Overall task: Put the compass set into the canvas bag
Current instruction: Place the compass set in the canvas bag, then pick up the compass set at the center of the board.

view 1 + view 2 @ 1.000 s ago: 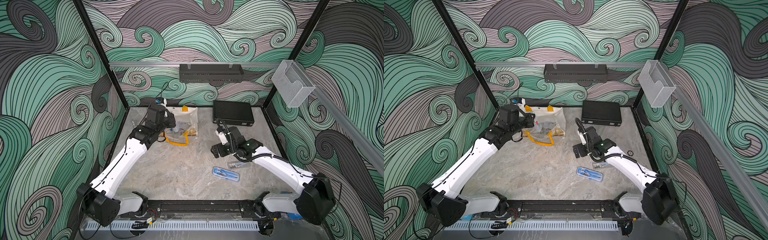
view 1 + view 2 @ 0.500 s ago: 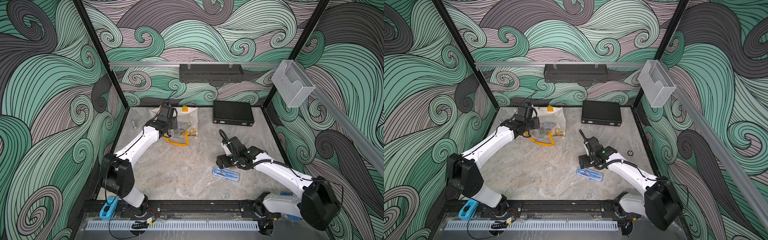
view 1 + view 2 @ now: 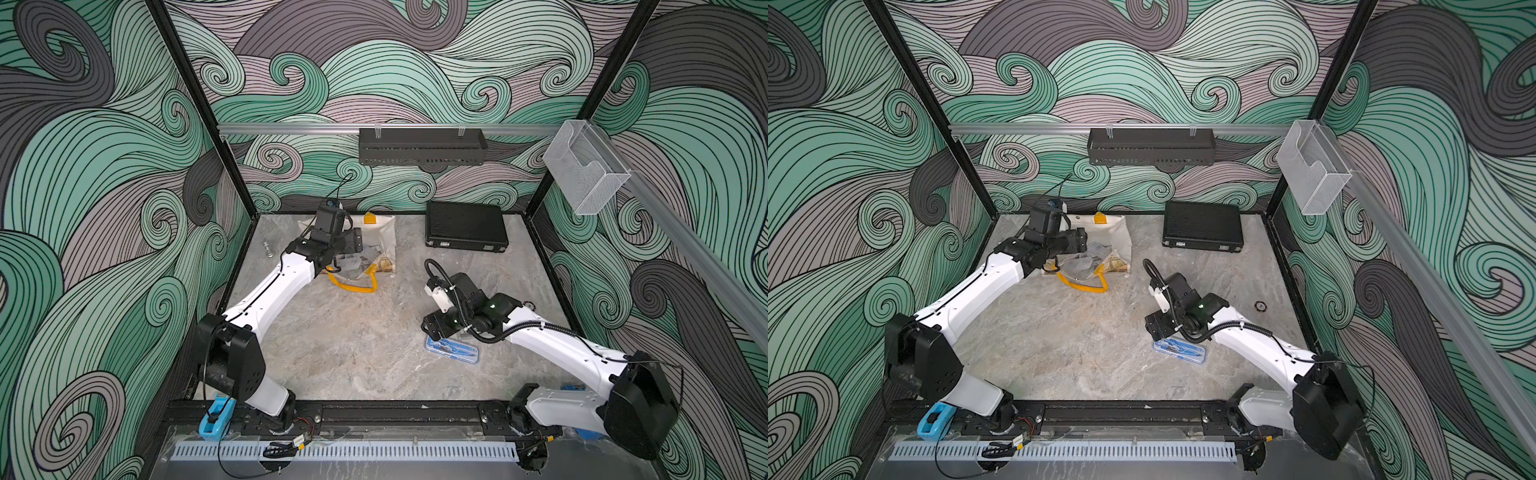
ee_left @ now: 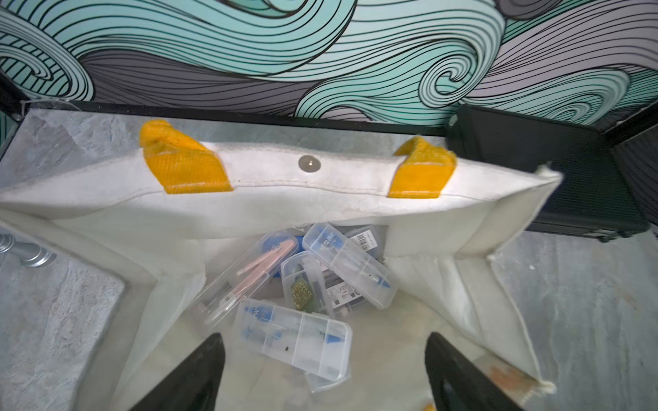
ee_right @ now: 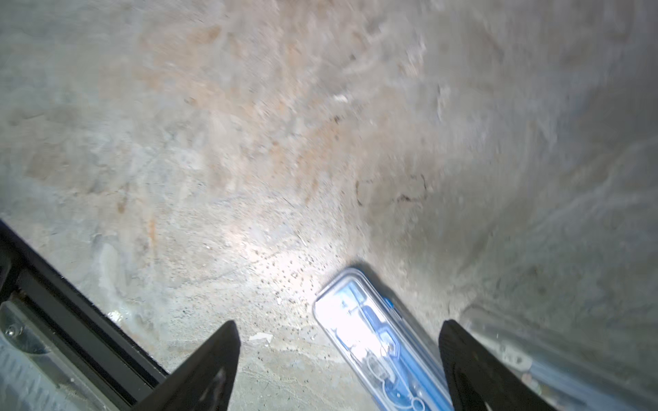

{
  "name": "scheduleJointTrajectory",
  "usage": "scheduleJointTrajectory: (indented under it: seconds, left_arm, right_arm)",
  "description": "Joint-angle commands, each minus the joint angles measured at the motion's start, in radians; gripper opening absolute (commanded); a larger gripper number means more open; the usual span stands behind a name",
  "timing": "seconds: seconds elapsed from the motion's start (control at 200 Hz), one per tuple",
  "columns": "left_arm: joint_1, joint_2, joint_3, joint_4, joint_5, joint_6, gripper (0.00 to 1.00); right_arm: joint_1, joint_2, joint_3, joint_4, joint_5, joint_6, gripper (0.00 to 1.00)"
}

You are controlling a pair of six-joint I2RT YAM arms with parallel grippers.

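Blue-tinted clear plastic marks the compass set (image 3: 452, 350). It lies flat on the marbled tabletop (image 3: 353, 345), lower right of centre in both top views. Its long axis runs nearly left to right, with the right end dipping slightly.

The right gripper (image 5: 338, 323) hangs just over its left end, jaws spread and clamped on nothing. In the right wrist view the case runs slantwise between the fingers (image 5: 213, 356) and crowds one of them instead of sitting centred. I judge the pick needs a small wrist turn and a sideways shift to bring the narrow width between the fingers. The right arm is far the nearer.

The canvas bag (image 3: 384, 232) lies well apart, upper left of centre, its mouth gaping. The left gripper (image 4: 322, 338) is over it, jaws wide and empty, with several clear cases (image 4: 295, 338) inside the bag. A black hard case (image 3: 465, 224) lies to the bag's right.
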Motion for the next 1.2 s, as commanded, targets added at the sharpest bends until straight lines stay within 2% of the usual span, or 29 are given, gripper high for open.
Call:
scheduleJointTrajectory:
  seconds: [0.0, 0.135, 0.36, 0.566, 0.886, 1.196]
  left_arm:
    - [0.003, -0.077, -0.020, 0.030, 0.099, 0.000, 0.92]
    - [0.003, -0.204, -0.098, 0.022, 0.152, -0.052, 0.92]
    - [0.000, -0.434, -0.306, 0.070, 0.203, -0.134, 0.92]
    - [0.000, -0.590, -0.435, 0.073, 0.167, -0.159, 0.92]
    - [0.002, -0.638, -0.484, 0.069, 0.119, -0.137, 0.93]
    - [0.002, -0.632, -0.499, 0.085, 0.120, -0.141, 0.94]
  right_arm:
    - [0.009, 0.031, 0.093, 0.013, -0.046, -0.221, 0.88]
    - [0.010, 0.098, 0.188, -0.165, -0.100, -0.430, 0.89]
    - [0.011, 0.110, 0.185, -0.308, -0.052, -0.711, 0.91]
    - [0.011, 0.124, 0.182, -0.493, -0.095, -0.842, 0.90]
    - [0.012, 0.226, 0.114, -0.443, -0.103, -0.857, 0.85]
    - [0.014, 0.313, 0.079, -0.285, -0.043, -0.812, 0.83]
